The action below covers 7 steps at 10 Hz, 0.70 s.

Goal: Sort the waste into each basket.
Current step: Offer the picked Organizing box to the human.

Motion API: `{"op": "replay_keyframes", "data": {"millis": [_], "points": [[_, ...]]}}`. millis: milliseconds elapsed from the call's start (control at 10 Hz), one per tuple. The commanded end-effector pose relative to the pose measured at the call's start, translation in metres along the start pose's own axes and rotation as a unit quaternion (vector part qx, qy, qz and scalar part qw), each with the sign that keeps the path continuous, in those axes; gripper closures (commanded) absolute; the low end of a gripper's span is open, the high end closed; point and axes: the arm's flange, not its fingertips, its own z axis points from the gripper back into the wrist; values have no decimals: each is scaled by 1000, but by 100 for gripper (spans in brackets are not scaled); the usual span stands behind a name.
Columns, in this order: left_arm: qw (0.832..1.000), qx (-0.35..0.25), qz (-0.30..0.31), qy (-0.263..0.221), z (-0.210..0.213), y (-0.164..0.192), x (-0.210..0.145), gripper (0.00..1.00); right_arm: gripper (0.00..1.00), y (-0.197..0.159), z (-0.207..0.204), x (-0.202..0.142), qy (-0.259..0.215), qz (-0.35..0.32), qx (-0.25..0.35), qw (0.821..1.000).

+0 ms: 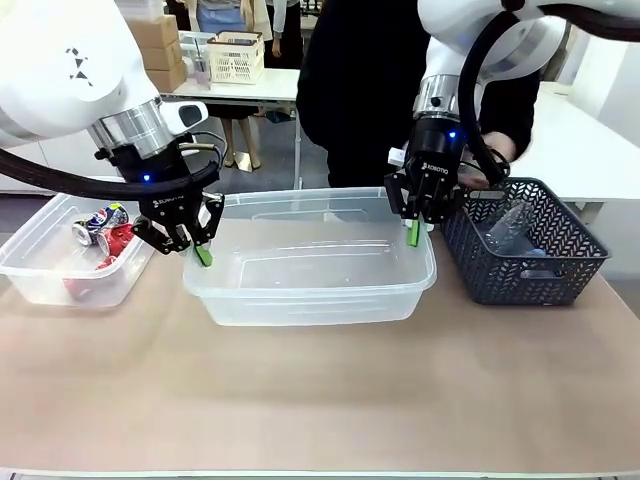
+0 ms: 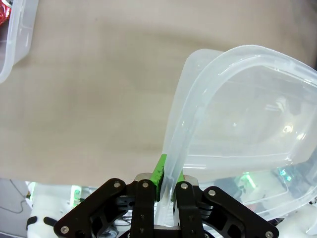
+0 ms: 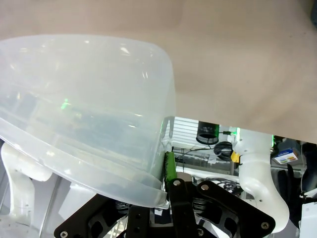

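Observation:
A large clear basket (image 1: 310, 290) is held empty above the table's middle. My left gripper (image 1: 203, 253) is shut on its left rim and my right gripper (image 1: 413, 232) is shut on its right rim. In the left wrist view the green pads (image 2: 159, 171) of my left gripper (image 2: 166, 181) pinch the thin rim of the basket (image 2: 247, 114). In the right wrist view my right gripper (image 3: 166, 171) clamps the wall of the basket (image 3: 84, 99). A smaller clear basket (image 1: 35, 272) at the left holds a blue-silver can (image 1: 100, 220) and red cans (image 1: 115, 243). The large basket is off the table.
A dark grey lattice basket (image 1: 560, 262) at the right holds clear plastic bottles (image 1: 505, 225). A person in dark clothes stands at the far side, one hand (image 1: 490, 168) by that basket's rim. The near half of the brown tabletop (image 1: 320, 400) is bare.

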Motion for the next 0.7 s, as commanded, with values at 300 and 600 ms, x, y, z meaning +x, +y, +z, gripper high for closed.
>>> {"op": "replay_keyframes", "data": {"millis": [300, 600], "points": [[1000, -4, 8, -8, 2, 3, 0, 94, 95, 3, -1, -3, -3, 4, 4, 1000], [1000, -4, 8, -8, 2, 3, 0, 94, 95, 3, -1, -3, -3, 4, 4, 1000]]}}
